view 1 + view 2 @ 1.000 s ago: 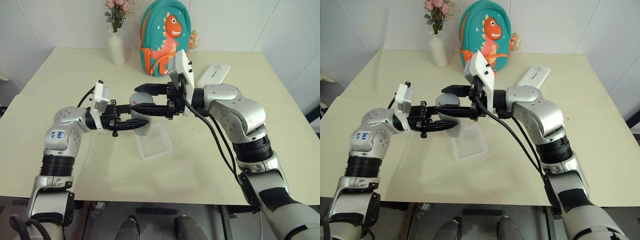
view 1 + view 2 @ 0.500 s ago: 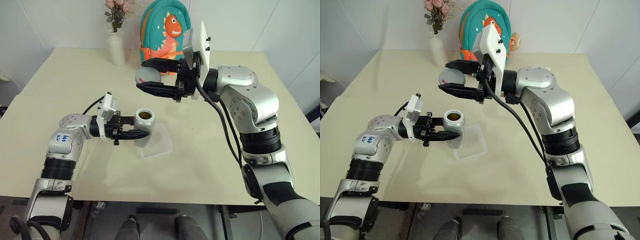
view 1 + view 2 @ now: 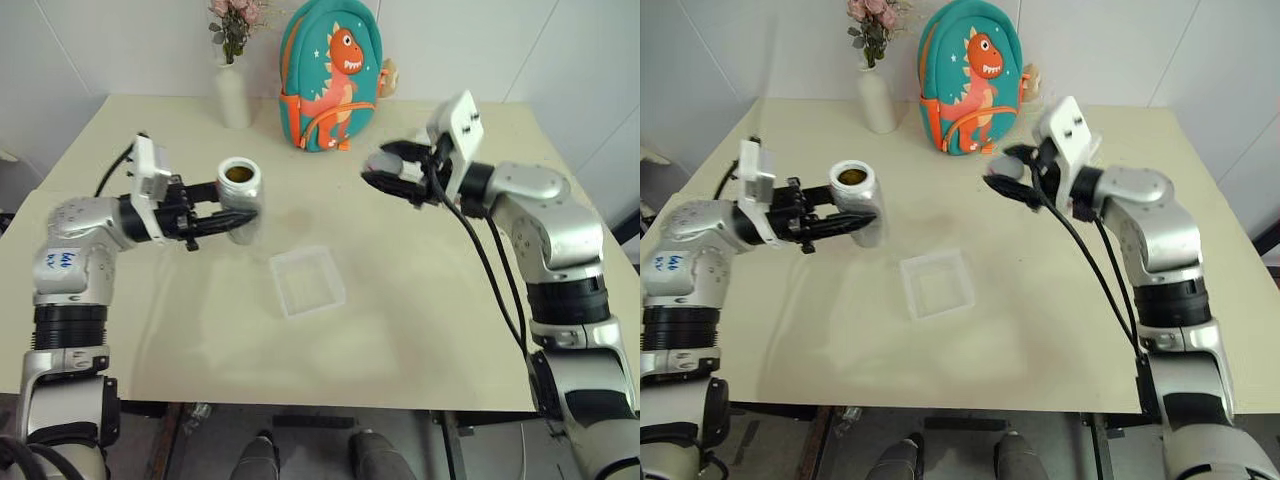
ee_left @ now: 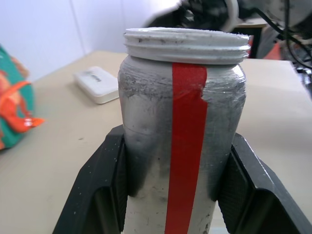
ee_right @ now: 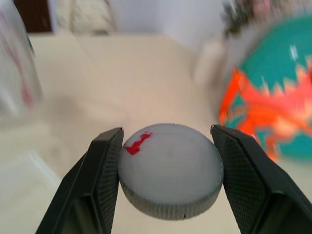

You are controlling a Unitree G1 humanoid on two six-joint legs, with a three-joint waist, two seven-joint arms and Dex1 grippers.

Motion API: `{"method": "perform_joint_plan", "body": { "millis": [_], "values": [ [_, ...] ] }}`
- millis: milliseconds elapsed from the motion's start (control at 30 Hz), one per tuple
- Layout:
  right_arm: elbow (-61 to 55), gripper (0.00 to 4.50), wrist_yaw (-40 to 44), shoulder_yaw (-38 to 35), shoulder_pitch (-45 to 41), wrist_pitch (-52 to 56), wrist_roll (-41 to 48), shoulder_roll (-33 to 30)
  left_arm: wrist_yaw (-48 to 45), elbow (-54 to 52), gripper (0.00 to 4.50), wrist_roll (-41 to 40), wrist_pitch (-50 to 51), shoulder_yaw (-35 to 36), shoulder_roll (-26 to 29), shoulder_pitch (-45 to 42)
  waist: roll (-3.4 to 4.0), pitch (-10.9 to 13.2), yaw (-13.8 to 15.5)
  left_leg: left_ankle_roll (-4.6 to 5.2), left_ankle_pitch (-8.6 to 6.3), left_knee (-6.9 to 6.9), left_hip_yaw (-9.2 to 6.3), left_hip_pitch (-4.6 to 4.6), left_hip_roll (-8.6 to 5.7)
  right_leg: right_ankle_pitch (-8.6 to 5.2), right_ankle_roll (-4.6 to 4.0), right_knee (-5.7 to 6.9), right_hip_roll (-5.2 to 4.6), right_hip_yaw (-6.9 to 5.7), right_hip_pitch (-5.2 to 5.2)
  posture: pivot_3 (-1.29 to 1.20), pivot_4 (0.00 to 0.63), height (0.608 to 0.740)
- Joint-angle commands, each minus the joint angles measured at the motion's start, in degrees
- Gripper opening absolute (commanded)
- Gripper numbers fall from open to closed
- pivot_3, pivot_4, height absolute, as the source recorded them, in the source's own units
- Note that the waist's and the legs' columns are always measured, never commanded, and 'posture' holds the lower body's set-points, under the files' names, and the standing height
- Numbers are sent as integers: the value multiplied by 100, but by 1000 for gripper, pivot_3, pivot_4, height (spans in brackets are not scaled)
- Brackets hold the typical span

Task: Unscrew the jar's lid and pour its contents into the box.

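**Jar open in the left gripper, lid held apart in the right, clear box between them**

Nearest on the cream table (image 3: pixel 420 330) lies the box (image 3: pixel 307 281), a shallow square tray of clear plastic, sitting flat with no gripper touching it.

Beyond it and toward the robot's left, the left gripper (image 3: pixel 232 218) is clamped on the jar (image 3: pixel 240 187), its two black fingers (image 4: pixel 100 187) pressing the jar's sides below the threaded white neck. The jar stands upright and uncapped, held above the table, away from the box. A red stripe runs down its frosted wall in the left wrist view. From above, the contents (image 3: pixel 238 173) show as a brownish patch inside the open mouth.

On the robot's right, at about the same depth, the right gripper (image 3: pixel 385 172) is closed on the lid (image 5: pixel 170 168), a round grey cap with a ribbed edge and a red smear on its flat face, pinched across its width between the two black fingers (image 5: pixel 100 183). The lid is well apart from the jar, with the box lying between the two grippers and nearer the robot.

Farther back stands a teal dinosaur backpack (image 3: pixel 328 75); to its left, near the wall, a white vase (image 3: pixel 232 95) holds pink flowers (image 3: pixel 236 20). A white oblong case (image 4: pixel 96 84) lies on the table in the left wrist view.
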Motion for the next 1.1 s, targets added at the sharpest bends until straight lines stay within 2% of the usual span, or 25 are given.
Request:
{"method": "perform_joint_plan", "body": {
  "millis": [33, 133, 267, 567, 767, 1100],
  "values": [
    [-673, 2542, -254, -226, 576, 255, 21, -131, 312, 233, 1981, 158, -467, 305, 124, -177, 0, 0, 9, 0, 0, 2, 0, 0, 0, 0, 0, 1, 0, 0, -1, 0, 150, 740],
    [-884, 2542, -406, -348, 923, 354, 83, -110, 402, 343, 1981, 230, -644, 314, 132, -202, 0, 0, 4, 0, 0, 6, 4, -1, -1, 0, 0, 3, -1, 3, 0, 0, 150, 740],
    [-963, 2542, -894, -595, 2368, 199, -179, -74, 491, 273, 1981, 292, -831, 257, 53, -117, -11, -7, 53, 1, 0, 7, -1, 0, 0, 0, 0, 1, 1, -2, 6, 0, 150, 740],
    [-976, 2542, -934, -734, 3199, -164, -225, -79, 432, 540, 1981, 449, -1143, 15, -98, -374, -7, -3, 5, 15, 10, 18, 6, 10, -4, 9, 5, 14, 4, 8, 12, 0, 150, 740],
    [-1037, 4471, -871, -751, 3230, -286, -199, -110, 379, 747, 1981, 588, -1421, -121, -128, -605, -7, -3, 25, 14, 12, 21, 5, 7, -5, 11, 8, 13, 3, 9, 13, 0, 150, 740],
    [-2057, 4471, 709, -1303, 3684, -637, 757, -1015, 446, 1705, 1981, 1826, -3567, -755, -162, -1226, -7, -3, 52, 14, 11, 20, 3, 11, -6, 14, 13, -8, 3, 5, 31, 0, 150, 740]
  ]
}}
